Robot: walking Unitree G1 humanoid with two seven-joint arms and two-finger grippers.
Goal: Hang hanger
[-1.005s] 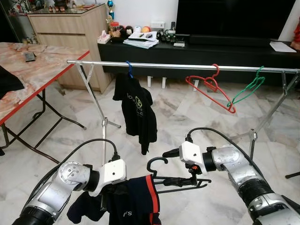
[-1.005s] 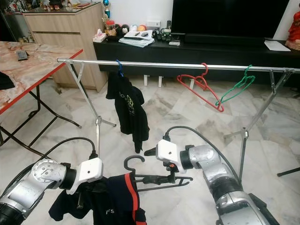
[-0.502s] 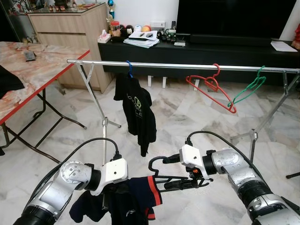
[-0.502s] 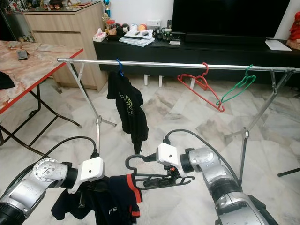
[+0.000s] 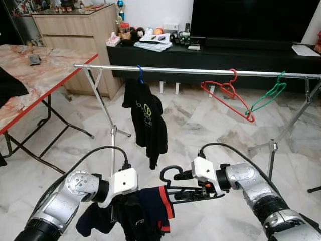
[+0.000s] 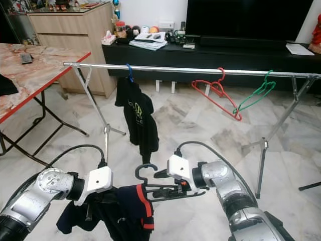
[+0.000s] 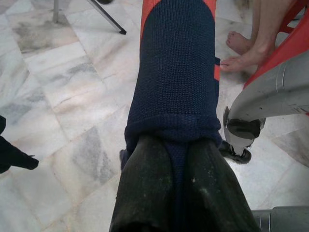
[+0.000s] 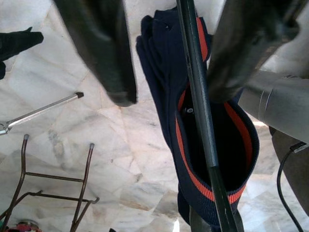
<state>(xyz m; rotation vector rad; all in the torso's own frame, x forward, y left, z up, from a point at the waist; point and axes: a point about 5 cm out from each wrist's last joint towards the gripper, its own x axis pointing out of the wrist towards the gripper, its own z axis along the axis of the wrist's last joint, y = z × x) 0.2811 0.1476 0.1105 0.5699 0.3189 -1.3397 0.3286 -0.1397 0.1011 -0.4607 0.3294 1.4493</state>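
Marble floor (image 5: pixel 200 120): below the rail (image 5: pixel 200 72), left end effector (image 7: pixel 178 159) pinches the garment (image 5: pixel 145 213); right end effector (image 5: pixel 188 193), open, straddles the half-hidden hanger (image 5: pixel 173 175).

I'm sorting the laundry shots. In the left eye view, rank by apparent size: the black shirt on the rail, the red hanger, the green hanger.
1. black shirt, clearly largest.
2. red hanger.
3. green hanger, slightly smaller than the red; both hang turned at an angle, so their order is unsure.
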